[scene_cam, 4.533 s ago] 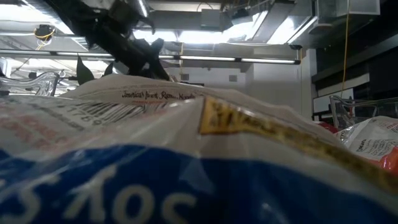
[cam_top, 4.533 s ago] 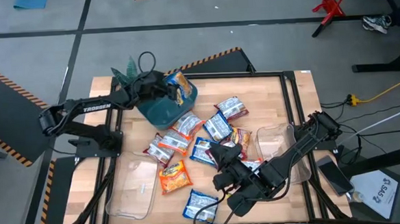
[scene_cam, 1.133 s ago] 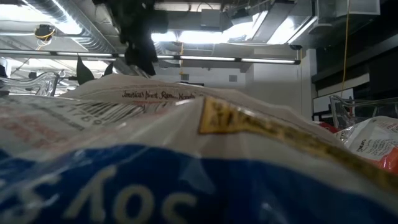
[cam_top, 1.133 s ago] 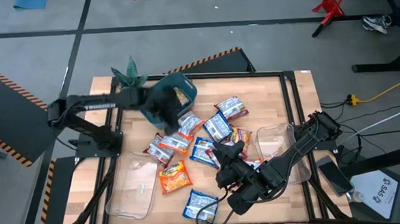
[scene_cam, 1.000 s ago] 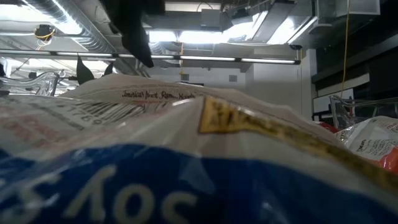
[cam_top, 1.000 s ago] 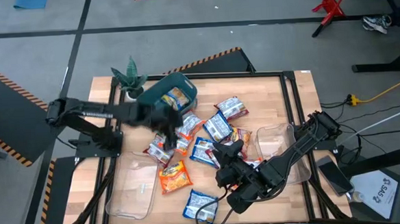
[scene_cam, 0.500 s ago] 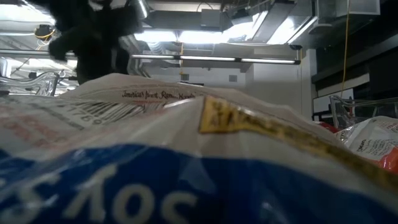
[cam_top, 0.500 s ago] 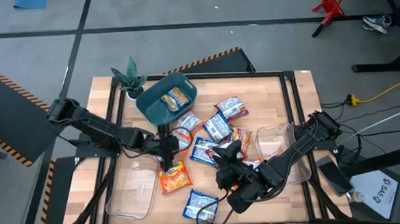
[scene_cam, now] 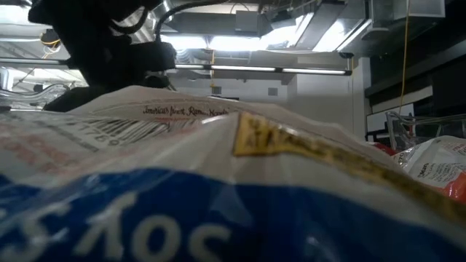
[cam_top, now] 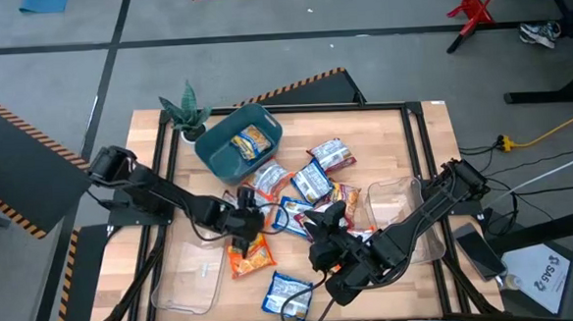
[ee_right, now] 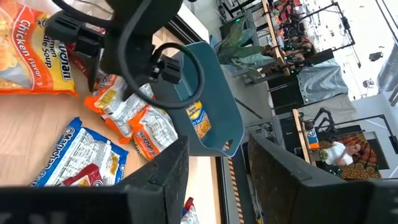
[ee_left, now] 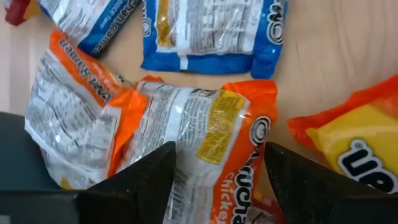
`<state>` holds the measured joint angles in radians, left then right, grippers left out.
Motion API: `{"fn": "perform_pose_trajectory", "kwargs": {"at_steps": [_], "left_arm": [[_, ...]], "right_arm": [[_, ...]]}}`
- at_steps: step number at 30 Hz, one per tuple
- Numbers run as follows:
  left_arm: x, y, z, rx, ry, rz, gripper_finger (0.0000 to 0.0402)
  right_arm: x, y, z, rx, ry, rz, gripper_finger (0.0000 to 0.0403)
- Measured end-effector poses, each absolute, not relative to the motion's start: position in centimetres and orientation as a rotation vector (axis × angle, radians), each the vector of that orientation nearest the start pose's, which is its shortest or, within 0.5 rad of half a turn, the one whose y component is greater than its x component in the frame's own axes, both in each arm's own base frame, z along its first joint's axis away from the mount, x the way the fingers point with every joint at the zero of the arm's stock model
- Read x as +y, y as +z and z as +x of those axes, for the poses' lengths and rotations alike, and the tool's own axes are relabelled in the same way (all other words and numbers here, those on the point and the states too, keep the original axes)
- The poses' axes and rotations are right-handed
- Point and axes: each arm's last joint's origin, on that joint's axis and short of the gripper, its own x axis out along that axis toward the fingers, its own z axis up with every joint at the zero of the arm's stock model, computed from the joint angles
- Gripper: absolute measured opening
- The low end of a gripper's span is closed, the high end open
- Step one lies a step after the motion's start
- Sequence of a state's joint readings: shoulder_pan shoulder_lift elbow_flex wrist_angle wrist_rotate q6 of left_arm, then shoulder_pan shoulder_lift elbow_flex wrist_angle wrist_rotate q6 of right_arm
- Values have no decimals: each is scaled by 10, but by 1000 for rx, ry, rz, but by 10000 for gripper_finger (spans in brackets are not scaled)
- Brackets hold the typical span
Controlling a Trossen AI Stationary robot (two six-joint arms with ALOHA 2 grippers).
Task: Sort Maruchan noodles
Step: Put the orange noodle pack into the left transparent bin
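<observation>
I use the teal bin (cam_top: 237,143) as my landmark. It sits at the far-left part of the wooden table (cam_top: 404,144), with one orange-yellow packet (cam_top: 251,140) lying inside it. The rest of the Maruchan noodles (cam_top: 312,182) are spread loose on the table just beside and nearward of the bin, a mix of orange, blue-white and red-white wrappers.

My left gripper (cam_top: 243,230) is low over the pile, nearward of the bin, its fingers (ee_left: 134,183) spread wide on either side of an orange chicken packet (ee_left: 208,140) without closing on it; a blue-white packet (ee_left: 208,31) lies just past it.

My right gripper (cam_top: 327,220) sits farther from the bin, across the pile, above the packets. Its fingers (ee_right: 155,180) stand partly apart, and I see nothing between them.

One clear tray (cam_top: 189,274) lies nearward of the bin, another (cam_top: 392,199) beyond the pile from it. A small green plant (cam_top: 184,109) stands just beside the bin.
</observation>
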<state>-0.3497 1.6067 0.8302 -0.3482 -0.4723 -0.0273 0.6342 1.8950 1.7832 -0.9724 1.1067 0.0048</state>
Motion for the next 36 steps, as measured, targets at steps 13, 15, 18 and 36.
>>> {"fn": "perform_pose_trajectory", "kwargs": {"at_steps": [13,15,18,36], "left_arm": [[-89,151,276,1106,118,519,241],[-90,144,277,1127,118,540,241],[-90,136,279,1145,153,601,241],[-84,134,280,1110,329,593,167]], "right_arm": [[211,315,331,706,-427,-833,152],[211,315,331,706,-427,-833,152],[211,315,331,706,-427,-833,152],[211,315,331,700,-434,-811,152]]}}
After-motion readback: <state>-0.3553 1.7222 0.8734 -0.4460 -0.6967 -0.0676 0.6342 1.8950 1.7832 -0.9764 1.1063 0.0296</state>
